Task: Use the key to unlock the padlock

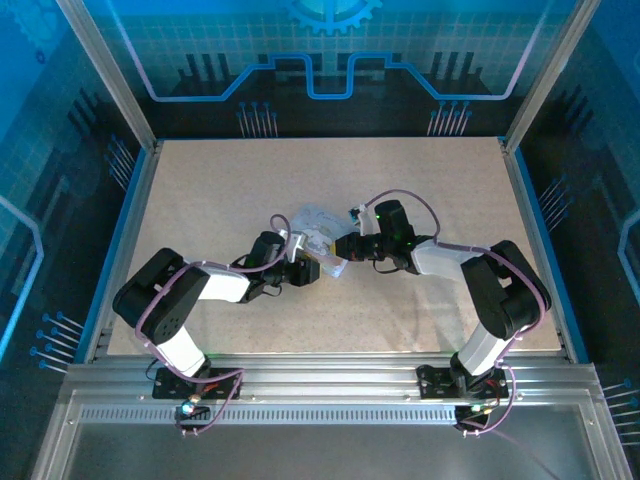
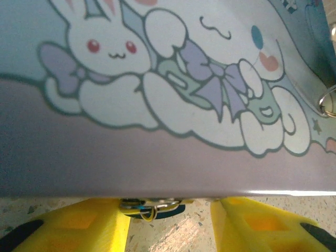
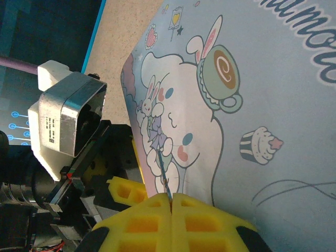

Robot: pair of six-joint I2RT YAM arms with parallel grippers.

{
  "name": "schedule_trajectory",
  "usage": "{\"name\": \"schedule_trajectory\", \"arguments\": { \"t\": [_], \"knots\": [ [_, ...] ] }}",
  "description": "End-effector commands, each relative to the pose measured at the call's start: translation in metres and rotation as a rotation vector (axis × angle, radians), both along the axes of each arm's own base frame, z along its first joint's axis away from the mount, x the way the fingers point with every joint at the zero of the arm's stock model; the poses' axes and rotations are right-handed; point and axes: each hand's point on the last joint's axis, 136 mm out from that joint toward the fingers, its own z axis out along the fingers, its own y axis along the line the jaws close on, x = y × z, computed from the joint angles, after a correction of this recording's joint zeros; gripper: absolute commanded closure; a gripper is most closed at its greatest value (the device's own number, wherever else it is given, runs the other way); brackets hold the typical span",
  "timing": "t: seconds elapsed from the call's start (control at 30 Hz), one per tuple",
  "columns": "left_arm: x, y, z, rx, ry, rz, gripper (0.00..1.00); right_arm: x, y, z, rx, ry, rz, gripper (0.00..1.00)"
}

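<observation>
Seen from above, the left hand (image 1: 303, 268) and right hand (image 1: 345, 247) meet at the tin (image 1: 318, 228) on the worktop (image 1: 200, 200). In the left wrist view, that hand's fingers (image 2: 89, 226) stand apart, with the padlock (image 2: 149, 208) just beyond and between them. In the right wrist view, the hand is pinched shut on the key (image 3: 164, 176), which points at the tin.

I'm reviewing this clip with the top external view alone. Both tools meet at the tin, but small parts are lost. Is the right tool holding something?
Observer: Yes. In the right wrist view the right tool is shut on the key, a thin dark sliver sticking out past its fingertips.
Operator: Where does the key point?
Observer: Its tip lies over the cartoon lid of the tin, not at any lock that I can see there.
Operator: And the left tool?
Observer: In the left wrist view the left tool is open, its yellow fingers either side of a small metal piece, likely the padlock, at the tin's edge.
</observation>
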Motion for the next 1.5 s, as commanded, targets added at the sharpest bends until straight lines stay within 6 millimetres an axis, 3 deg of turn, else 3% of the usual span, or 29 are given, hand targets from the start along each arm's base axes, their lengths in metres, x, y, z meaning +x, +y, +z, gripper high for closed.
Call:
{"name": "schedule_trajectory", "arguments": {
  "t": [0.0, 0.63, 0.8, 0.93, 1.13, 1.47],
  "knots": [
    [0.006, -0.012, 0.012, -0.048, -0.03, -0.018, 0.57, -0.002, -0.008, -0.021, -0.046, 0.065, -0.015, 0.97],
    [0.008, -0.016, 0.017, -0.07, -0.026, -0.004, 0.69, -0.003, -0.005, -0.016, -0.032, 0.046, -0.006, 0.97],
    [0.005, -0.017, 0.026, -0.098, -0.018, 0.002, 0.71, 0.001, -0.004, 0.002, -0.011, -0.022, -0.006, 0.97],
    [0.001, -0.017, 0.036, -0.13, 0.0, 0.012, 0.72, 0.01, -0.002, 0.032, 0.007, -0.15, -0.001, 0.97],
    [-0.008, -0.019, 0.042, -0.17, 0.054, 0.012, 0.74, 0.013, -0.007, 0.058, -0.009, -0.276, 0.002, 0.97],
    [-0.008, -0.02, 0.042, -0.185, 0.085, 0.022, 0.74, -0.01, -0.022, 0.06, -0.068, -0.352, 0.022, 0.97]
  ]
}}
